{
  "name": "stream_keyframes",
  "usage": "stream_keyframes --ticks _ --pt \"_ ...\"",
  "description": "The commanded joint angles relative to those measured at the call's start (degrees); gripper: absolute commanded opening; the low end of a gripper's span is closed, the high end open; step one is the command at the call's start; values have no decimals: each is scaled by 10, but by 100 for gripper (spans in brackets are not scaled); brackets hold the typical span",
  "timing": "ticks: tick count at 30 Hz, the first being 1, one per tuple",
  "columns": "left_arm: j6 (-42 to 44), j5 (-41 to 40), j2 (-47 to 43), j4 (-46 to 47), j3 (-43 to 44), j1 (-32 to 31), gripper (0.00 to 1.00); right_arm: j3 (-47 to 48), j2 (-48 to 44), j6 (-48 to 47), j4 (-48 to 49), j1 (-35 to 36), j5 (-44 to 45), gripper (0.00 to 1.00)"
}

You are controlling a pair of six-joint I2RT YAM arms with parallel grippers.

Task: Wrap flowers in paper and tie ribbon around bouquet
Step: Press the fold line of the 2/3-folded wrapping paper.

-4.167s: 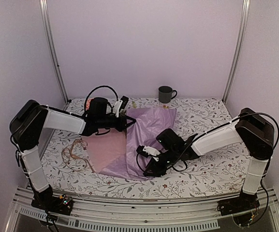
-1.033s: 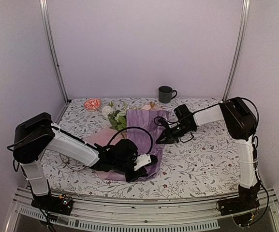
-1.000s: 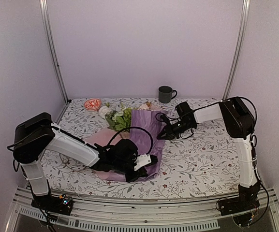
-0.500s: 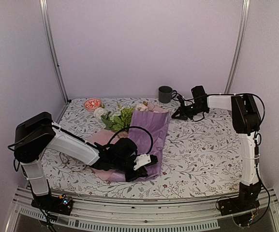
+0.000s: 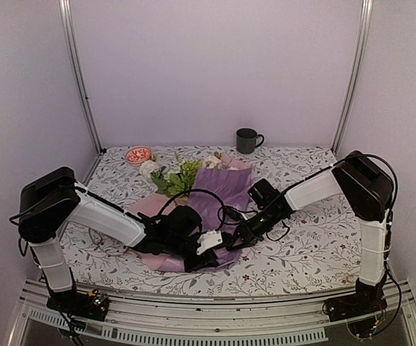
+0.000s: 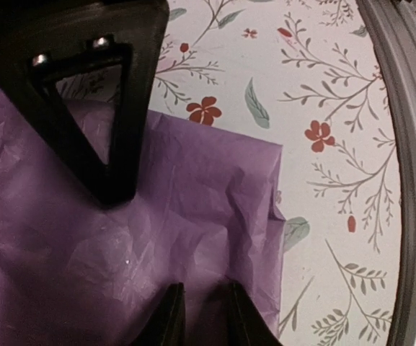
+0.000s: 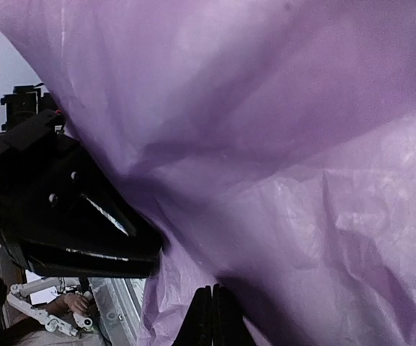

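Note:
The flowers (image 5: 173, 175), pale blooms and green sprigs, stick out of the far end of the lilac paper (image 5: 226, 193), which is folded over their stalks in a long wrap. My left gripper (image 5: 213, 252) sits at the near end of the wrap. In the left wrist view its fingers (image 6: 173, 310) rest on crinkled paper (image 6: 215, 187), a narrow gap between them: left gripper (image 6: 201, 290). My right gripper (image 5: 235, 236) is shut just beside it, its tips (image 7: 213, 317) together against the paper (image 7: 301, 144). The ribbon lies on the cloth at the left, partly hidden by my left arm.
A dark mug (image 5: 247, 140) stands at the back of the floral table cloth (image 5: 308, 245). A small red and white bowl (image 5: 138, 154) sits at the back left. A paler pink sheet (image 5: 145, 209) shows under the left side of the wrap.
My right arm has swung from beside the mug forward and down to the near end of the wrap, close to the left gripper. The left jaws have eased slightly apart.

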Motion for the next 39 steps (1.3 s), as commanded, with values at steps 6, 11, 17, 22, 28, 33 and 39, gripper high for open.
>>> stream_keyframes --ticks 6,11,17,22,28,33,39 --pt "-37 104 -66 28 -4 45 31 -74 1 23 22 3 70 1" --pt "-117 26 -76 11 49 128 39 -84 -18 20 26 3 77 1" --pt "-154 -58 50 -66 144 167 40 -86 -37 10 20 12 91 1" --pt "-192 -55 104 -84 143 181 38 -50 -101 -11 -2 14 80 2" --pt "-207 -46 89 -44 106 181 37 53 -108 18 55 24 84 5" --pt "-211 -41 74 -12 92 183 38 102 -16 84 151 45 87 4" --pt "-258 -31 -25 90 52 209 41 102 101 126 150 45 93 2"
